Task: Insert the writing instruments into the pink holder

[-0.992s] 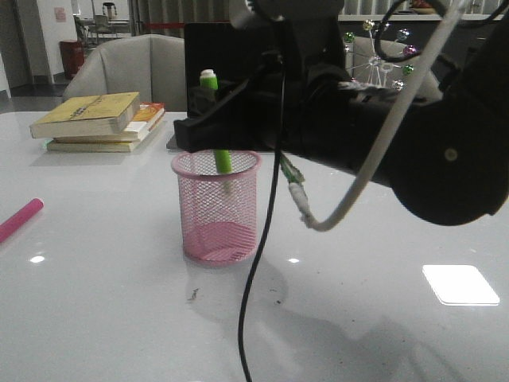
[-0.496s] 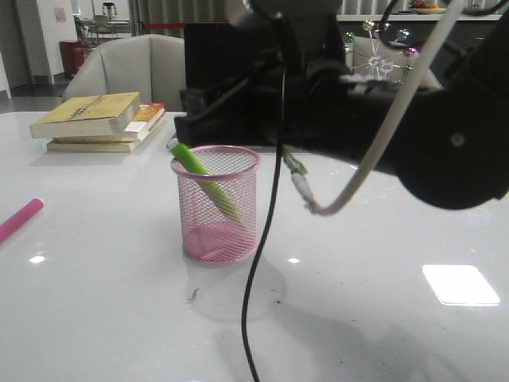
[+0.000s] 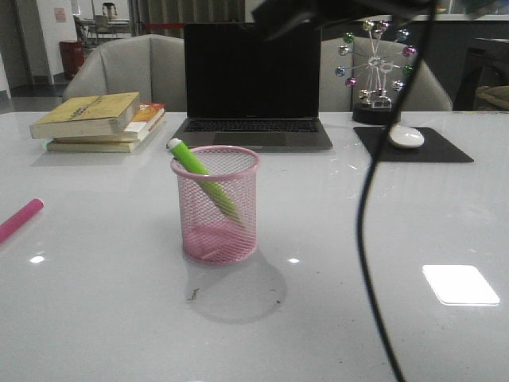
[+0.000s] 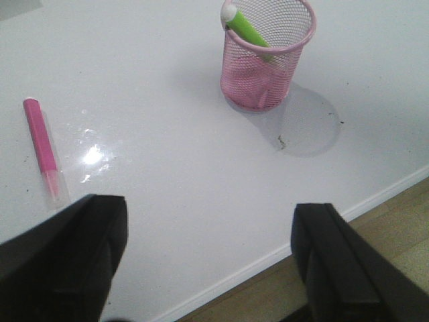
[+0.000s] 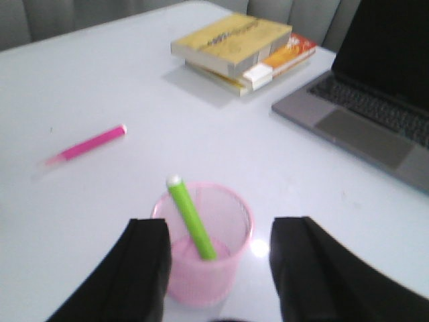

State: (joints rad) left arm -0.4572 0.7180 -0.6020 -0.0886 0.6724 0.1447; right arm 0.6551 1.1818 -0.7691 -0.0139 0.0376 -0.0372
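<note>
The pink holder (image 3: 199, 235) stands upright mid-table in front of the laptop. A green marker (image 3: 197, 169) leans inside it, its white end poking over the rim on the left. A pink marker (image 3: 21, 218) lies flat on the table far to the left, apart from the holder. In the right wrist view my right gripper (image 5: 221, 231) hovers open above the holder (image 5: 236, 213), the green marker (image 5: 190, 218) free between its fingers. My left gripper (image 4: 211, 251) is open and empty near the table's front edge, with the pink marker (image 4: 39, 141) and the holder (image 4: 303, 37) beyond it.
A stack of books (image 3: 95, 119) sits at the back left, and an open laptop (image 3: 250, 87) stands behind the holder. A mouse on a black pad (image 3: 407, 137) and a wheel ornament (image 3: 375, 64) are back right. A black cable (image 3: 367, 239) hangs in front on the right.
The right gripper let go of the green marker, which tipped to lean in the holder. The right arm then rose to the top of the front view, uncovering the laptop.
</note>
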